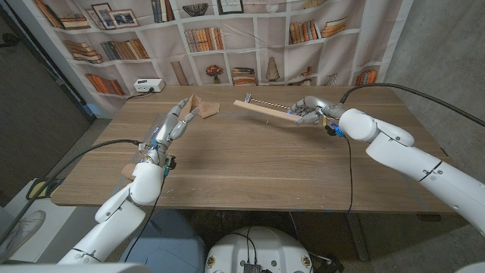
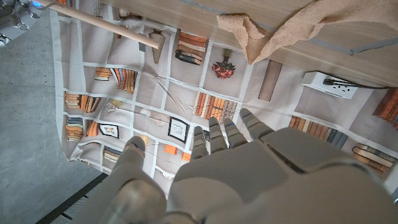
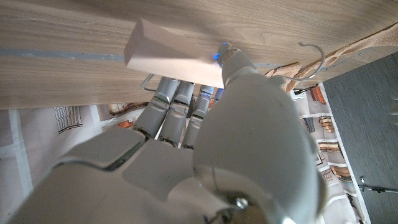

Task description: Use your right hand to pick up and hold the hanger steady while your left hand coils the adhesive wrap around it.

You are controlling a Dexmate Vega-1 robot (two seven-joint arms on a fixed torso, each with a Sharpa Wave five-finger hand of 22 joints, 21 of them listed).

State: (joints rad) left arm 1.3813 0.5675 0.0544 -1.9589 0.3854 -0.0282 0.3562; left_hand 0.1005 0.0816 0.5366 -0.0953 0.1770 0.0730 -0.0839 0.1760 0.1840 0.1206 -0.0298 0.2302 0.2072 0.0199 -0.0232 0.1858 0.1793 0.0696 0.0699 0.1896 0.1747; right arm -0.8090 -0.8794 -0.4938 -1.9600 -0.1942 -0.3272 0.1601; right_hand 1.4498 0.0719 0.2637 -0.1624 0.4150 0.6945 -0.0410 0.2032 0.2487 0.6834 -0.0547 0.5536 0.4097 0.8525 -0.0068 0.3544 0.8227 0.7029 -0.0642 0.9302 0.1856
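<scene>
My right hand grips the right end of the wooden hanger at the table's far right. The bar points left, and its metal hook sticks out on the far side. In the right wrist view the fingers curl around the hanger's pale end, with the hook beyond it. The tan adhesive wrap lies crumpled at the far middle-left. My left hand hovers just short of it, empty, its fingers apart. The left wrist view shows that hand, the wrap and the hanger bar.
A white power box sits at the table's far left edge. A bookshelf-print backdrop hangs behind the table. Black cables run along both arms. Bare wood spans the table's middle and front.
</scene>
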